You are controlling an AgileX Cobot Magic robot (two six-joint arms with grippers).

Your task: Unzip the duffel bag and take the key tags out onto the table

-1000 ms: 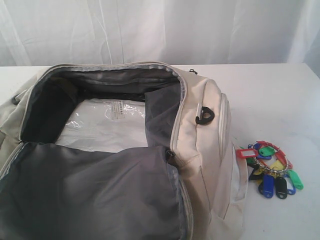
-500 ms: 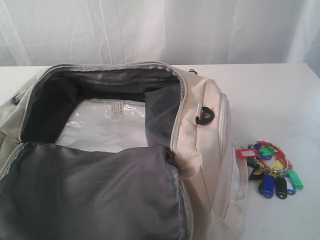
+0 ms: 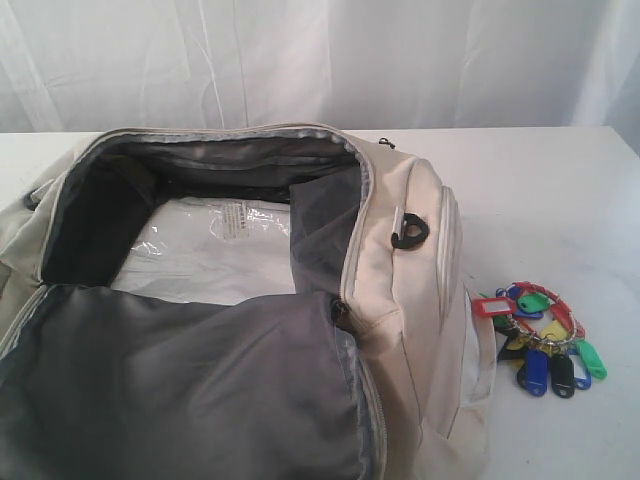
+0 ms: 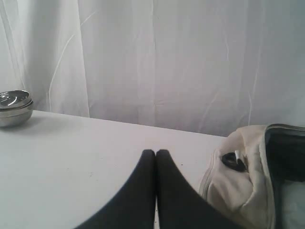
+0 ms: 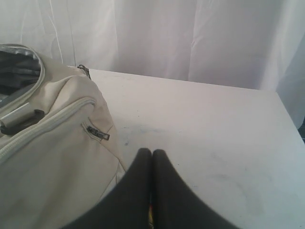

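Well, you had the duffel bag unzipped, key tags on the table beside it, left gripper and right gripper closed, empty; nothing more looked needed.

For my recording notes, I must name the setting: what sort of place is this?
Probably a staged lab or test setup, not a home: a plain white table, a white curtain as backdrop, and a duffel bag, key tags and a metal bowl laid out.
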